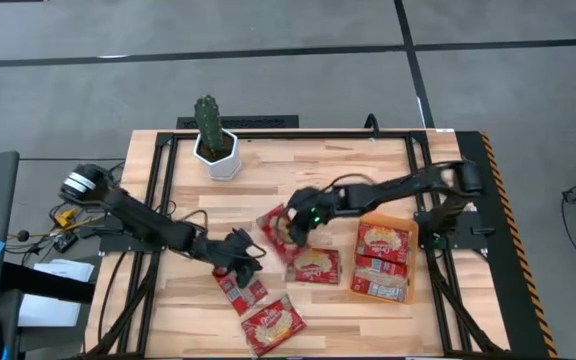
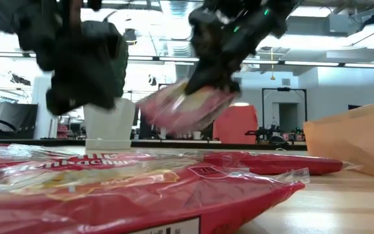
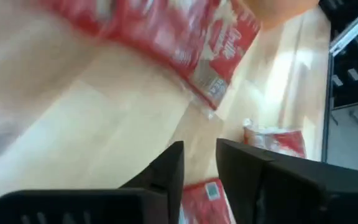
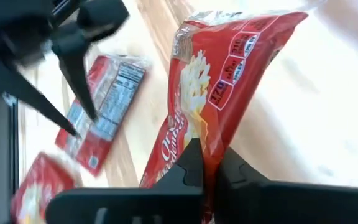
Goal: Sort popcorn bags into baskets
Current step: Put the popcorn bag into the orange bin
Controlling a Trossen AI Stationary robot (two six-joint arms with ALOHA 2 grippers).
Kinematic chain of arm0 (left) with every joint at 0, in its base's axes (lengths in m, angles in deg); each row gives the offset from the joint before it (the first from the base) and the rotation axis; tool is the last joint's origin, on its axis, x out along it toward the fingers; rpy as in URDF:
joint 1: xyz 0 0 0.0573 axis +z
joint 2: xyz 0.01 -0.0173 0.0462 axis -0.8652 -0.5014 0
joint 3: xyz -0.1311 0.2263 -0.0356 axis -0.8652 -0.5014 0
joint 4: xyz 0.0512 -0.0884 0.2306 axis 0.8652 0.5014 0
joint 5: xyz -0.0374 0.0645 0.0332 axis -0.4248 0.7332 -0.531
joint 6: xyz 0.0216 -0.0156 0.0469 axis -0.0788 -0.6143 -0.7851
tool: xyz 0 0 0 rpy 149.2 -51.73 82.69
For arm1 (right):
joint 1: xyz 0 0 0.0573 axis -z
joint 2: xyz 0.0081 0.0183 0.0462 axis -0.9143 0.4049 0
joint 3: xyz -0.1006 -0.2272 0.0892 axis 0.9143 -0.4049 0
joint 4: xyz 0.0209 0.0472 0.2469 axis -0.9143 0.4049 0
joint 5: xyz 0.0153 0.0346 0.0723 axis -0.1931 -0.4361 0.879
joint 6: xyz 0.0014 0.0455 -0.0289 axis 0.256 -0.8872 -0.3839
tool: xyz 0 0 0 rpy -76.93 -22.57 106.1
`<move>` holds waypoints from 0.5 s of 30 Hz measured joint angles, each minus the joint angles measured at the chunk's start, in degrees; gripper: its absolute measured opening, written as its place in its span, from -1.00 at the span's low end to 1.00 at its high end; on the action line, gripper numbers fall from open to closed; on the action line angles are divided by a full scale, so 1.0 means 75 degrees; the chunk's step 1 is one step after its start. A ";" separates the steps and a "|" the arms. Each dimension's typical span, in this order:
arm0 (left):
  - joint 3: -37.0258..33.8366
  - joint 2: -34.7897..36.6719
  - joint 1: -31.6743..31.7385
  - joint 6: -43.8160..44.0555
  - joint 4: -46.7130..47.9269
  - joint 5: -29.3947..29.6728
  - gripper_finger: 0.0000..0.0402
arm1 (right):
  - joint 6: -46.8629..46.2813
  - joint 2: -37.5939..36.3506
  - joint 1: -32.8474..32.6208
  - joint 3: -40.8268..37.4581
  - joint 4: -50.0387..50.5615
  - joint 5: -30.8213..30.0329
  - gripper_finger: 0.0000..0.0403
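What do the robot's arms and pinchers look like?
Both arms are dark, nearly black, built of jointed tube-like segments with black cables looping alongside. The left arm has a white-ringed joint near its base. The right arm shows a small green light near its wrist. The left gripper and right gripper each have two flat, black, wedge-shaped fingers.

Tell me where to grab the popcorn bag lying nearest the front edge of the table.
Probably by a short end seam. The bag lies flat and slightly skewed on the table, clear of the others, so coming straight down from above with the jaws across the thin crimped edge should pinch it more surely than the puffy middle.
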 joint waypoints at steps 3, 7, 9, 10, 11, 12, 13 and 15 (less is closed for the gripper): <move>0.0019 0.0782 -0.0043 -0.0058 0.0435 0.0026 -0.50 | 0.0812 -0.1068 0.0218 0.0000 0.1315 0.0140 -0.90; 0.0019 0.1673 -0.0135 -0.0342 0.1022 0.0412 -0.46 | 0.2122 -0.2484 0.0121 0.0012 0.3266 0.0408 -0.91; 0.0016 0.1986 -0.0183 -0.0415 0.1184 0.0723 -0.45 | 0.2735 -0.3097 -0.0158 0.0012 0.4204 0.0598 -0.93; 0.0019 0.2103 -0.0188 -0.0425 0.1258 0.0849 -0.45 | 0.2913 -0.3347 -0.0331 0.0012 0.4815 0.0617 -0.94; 0.0019 0.2208 -0.0194 -0.0427 0.1423 0.0943 -0.45 | 0.3021 -0.3549 -0.0537 0.0012 0.5363 0.0650 -0.93; 0.0019 0.2288 -0.0212 -0.0440 0.1514 0.0978 -0.45 | 0.3038 -0.3721 -0.0777 0.0012 0.5792 0.0666 -0.91; 0.0019 0.2322 -0.0217 -0.0469 0.1515 0.0980 -0.45 | 0.2992 -0.3847 -0.1003 0.0010 0.6197 0.0661 -0.89; 0.0019 0.2331 -0.0228 -0.0481 0.1557 0.0981 -0.45 | 0.2681 -0.3997 -0.1507 0.0000 0.6870 0.0652 -0.85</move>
